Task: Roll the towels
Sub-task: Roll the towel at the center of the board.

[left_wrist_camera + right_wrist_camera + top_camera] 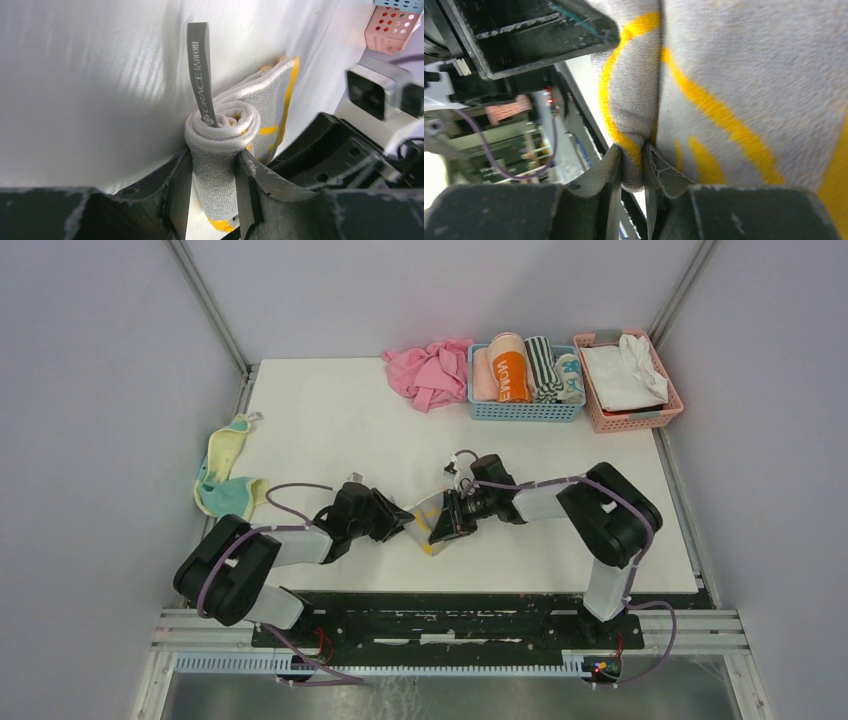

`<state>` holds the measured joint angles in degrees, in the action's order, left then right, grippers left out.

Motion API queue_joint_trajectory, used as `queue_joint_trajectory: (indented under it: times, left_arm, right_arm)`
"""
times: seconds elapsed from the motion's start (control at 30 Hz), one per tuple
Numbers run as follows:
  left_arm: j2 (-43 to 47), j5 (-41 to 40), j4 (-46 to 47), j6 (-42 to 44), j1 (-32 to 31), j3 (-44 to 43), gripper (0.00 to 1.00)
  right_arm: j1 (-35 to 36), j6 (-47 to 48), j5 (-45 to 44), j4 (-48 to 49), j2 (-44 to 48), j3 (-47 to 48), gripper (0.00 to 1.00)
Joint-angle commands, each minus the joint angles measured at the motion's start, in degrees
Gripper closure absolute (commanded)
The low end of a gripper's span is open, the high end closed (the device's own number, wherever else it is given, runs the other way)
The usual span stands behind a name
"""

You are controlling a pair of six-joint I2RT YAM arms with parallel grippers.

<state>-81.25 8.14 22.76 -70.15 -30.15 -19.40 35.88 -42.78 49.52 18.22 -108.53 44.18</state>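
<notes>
The light grey towel with yellow marks [432, 523] lies near the table's front, between my two grippers. One end of this grey towel [222, 125] is wound into a tight roll, with a grey label strap [200, 70] sticking up from its core. My left gripper [212, 160] is shut on that roll, a finger pressed against each side. My right gripper [633, 155] pinches a folded edge of the same towel [749, 75], coming in from the right [450, 520]. The pale yellow and teal towel [225, 475] hangs crumpled over the table's left edge.
A pink cloth [430, 372] lies bunched at the back. Beside it stands a blue basket [525, 412] holding several rolled towels, then a pink basket [632, 422] with white cloth. The two grippers' bodies nearly touch over the grey towel.
</notes>
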Motion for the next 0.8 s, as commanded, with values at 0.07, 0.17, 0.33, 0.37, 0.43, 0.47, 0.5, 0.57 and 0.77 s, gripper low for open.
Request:
queue_joint_trajectory:
  times: [0.07,0.17,0.33,0.37,0.43,0.47,0.5,0.57,0.77]
  left_arm:
    - [-1.32,-5.76,-10.00,3.23,-0.88,-1.75,0.58]
    - [0.61,-7.72,-12.07,2.79,-1.04,-1.78,0.58]
    - [1.84,-8.77,-13.14,2.12,-1.55,-1.93,0.58]
    - [1.78,-8.88,-13.10,1.91,-1.74,-1.91,0.58]
    - [1.52,-8.78,-13.03,1.43,-1.87,-1.87,0.59]
    - [1.48,-8.74,-12.87,1.30,-1.97,-1.76,0.58]
    - [1.45,-8.72,-12.77,1.09,-2.01,-1.79,0.58]
    - [1.51,-8.83,-12.76,0.82,-2.17,-1.86,0.58]
    - [1.77,-8.86,-12.74,0.64,-2.43,-1.86,0.58]
  right_arm:
    - [4.99,18.58,-22.80,-28.14,14.38,4.83,0.67]
    - [9.65,22.45,-35.11,-34.21,20.79,7.10,0.62]
    - [19.62,27.87,-55.28,-39.61,25.15,11.72,0.47]
    - [21.24,28.72,-57.31,-39.28,25.09,12.30,0.46]
    - [24.70,30.54,-60.80,-38.59,24.29,13.62,0.45]
    - [26.20,31.43,-62.40,-38.22,23.51,14.46,0.45]
    - [27.69,32.17,-63.81,-37.72,22.48,15.44,0.45]
    - [30.23,33.45,-66.37,-36.54,20.05,16.71,0.46]
    - [33.80,35.32,-71.84,-35.37,11.34,19.86,0.50]
